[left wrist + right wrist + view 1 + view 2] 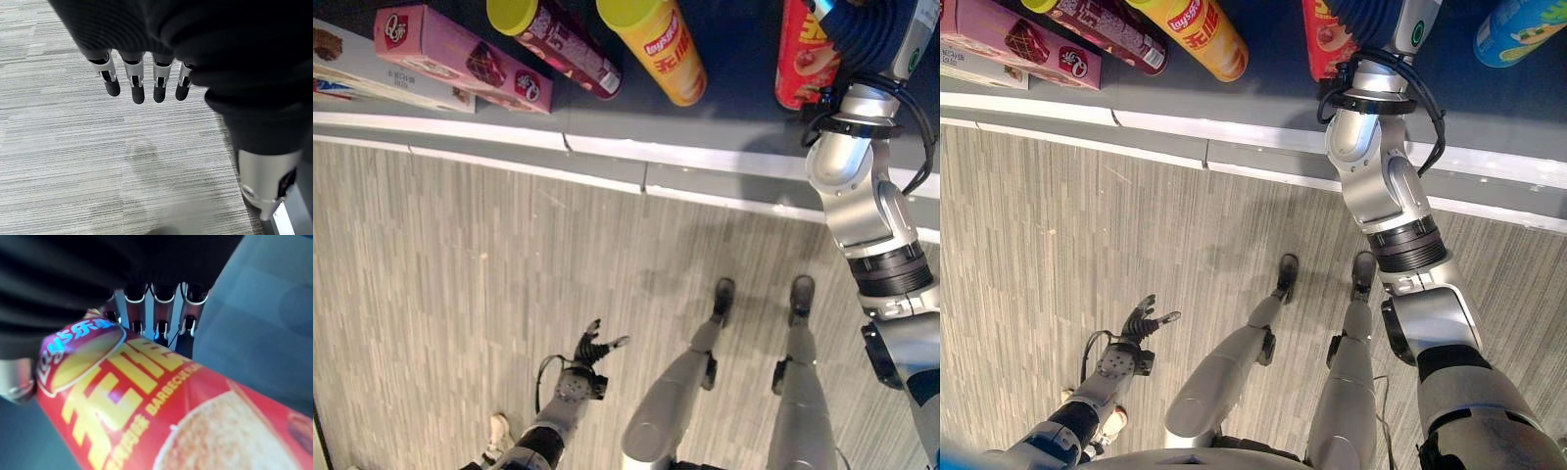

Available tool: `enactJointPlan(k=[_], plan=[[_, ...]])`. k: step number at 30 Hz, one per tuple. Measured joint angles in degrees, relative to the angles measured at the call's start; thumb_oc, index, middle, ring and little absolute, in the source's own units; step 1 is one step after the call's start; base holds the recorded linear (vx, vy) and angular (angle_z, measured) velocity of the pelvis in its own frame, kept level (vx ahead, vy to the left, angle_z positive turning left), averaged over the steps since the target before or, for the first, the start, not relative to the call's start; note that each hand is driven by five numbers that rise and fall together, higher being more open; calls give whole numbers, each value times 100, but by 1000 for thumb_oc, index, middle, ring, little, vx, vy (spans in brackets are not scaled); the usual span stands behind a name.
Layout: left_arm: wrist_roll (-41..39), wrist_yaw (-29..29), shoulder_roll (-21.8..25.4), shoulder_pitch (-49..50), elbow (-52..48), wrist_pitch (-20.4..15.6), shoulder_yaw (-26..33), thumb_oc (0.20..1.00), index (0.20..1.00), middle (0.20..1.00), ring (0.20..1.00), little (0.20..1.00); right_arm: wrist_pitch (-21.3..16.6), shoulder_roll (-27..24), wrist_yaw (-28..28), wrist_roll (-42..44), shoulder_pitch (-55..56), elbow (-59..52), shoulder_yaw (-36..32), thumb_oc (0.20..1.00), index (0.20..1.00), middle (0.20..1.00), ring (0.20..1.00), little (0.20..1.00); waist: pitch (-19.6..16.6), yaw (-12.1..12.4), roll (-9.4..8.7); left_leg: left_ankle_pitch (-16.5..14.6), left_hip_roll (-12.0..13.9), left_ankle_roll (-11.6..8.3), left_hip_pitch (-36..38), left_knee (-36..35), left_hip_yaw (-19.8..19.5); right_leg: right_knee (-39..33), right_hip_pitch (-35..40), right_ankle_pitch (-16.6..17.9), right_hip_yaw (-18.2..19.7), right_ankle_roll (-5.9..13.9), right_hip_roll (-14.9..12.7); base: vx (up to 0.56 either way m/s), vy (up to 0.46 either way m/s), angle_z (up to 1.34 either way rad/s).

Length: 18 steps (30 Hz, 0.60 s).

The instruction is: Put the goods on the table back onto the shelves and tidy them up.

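Note:
A red chip can (pixel 171 421) is held upright over the dark table (pixel 724 117), at its right part (pixel 808 59). My right hand (pixel 862 29) reaches over the table edge, and its fingers (pixel 156 318) curl round the can's side, with the thumb against it. My left hand (pixel 592 348) hangs low over the floor with its fingers (pixel 137 83) relaxed and holding nothing.
More goods lie on the table: a pink box (pixel 460 59), a white box (pixel 352 69), a maroon can with a yellow lid (pixel 568 39), a yellow chip can (pixel 661 49) and a blue can (pixel 1518 29) to the right. Striped grey floor (pixel 509 264) runs below the table's pale edge.

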Motion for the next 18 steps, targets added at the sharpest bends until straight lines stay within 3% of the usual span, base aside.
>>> enactJointPlan(k=[18], plan=[[-229,4,-12,108,13,-17,0,1000,1000,1000,1000,1000,171,68,8,21,29,392,203,200,200,200,200,200,0,2,0,2,-12,3,-5,0,216,0,-53,35,92,44,-13,1,8,-2]])
